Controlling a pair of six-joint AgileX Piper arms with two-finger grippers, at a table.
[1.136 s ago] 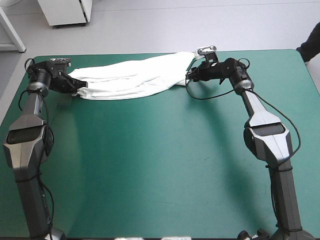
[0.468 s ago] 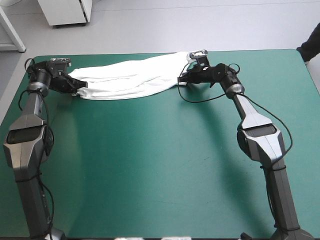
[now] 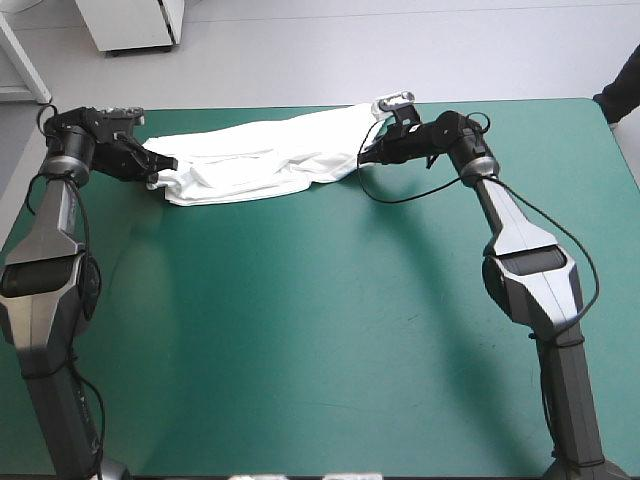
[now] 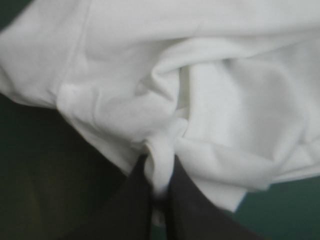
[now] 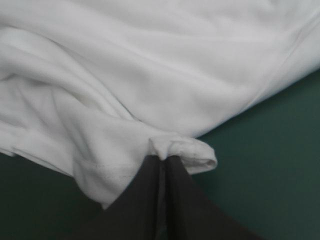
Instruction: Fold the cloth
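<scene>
I see the T-shirt (image 3: pixel 265 160) lying as a long bunched strip near the far edge of the table (image 3: pixel 320 330) — left gripper (image 3: pixel 162 168) pinches its left end, right gripper (image 3: pixel 368 158) clamps a fold at its right end.

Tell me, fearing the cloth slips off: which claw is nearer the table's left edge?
Left. The left claw, shut on the T-shirt, sits near the table's left edge; the right claw holds the other end, near the middle.

Pale grey floor (image 3: pixel 320 60) stretches beyond the table (image 3: pixel 300 350), evenly lit. Past the left gripper (image 3: pixel 163 168), a white cabinet (image 3: pixel 130 22) stands on that floor; out beyond that gripper's outer side, a slanting white leg (image 3: pixel 27 62).
</scene>
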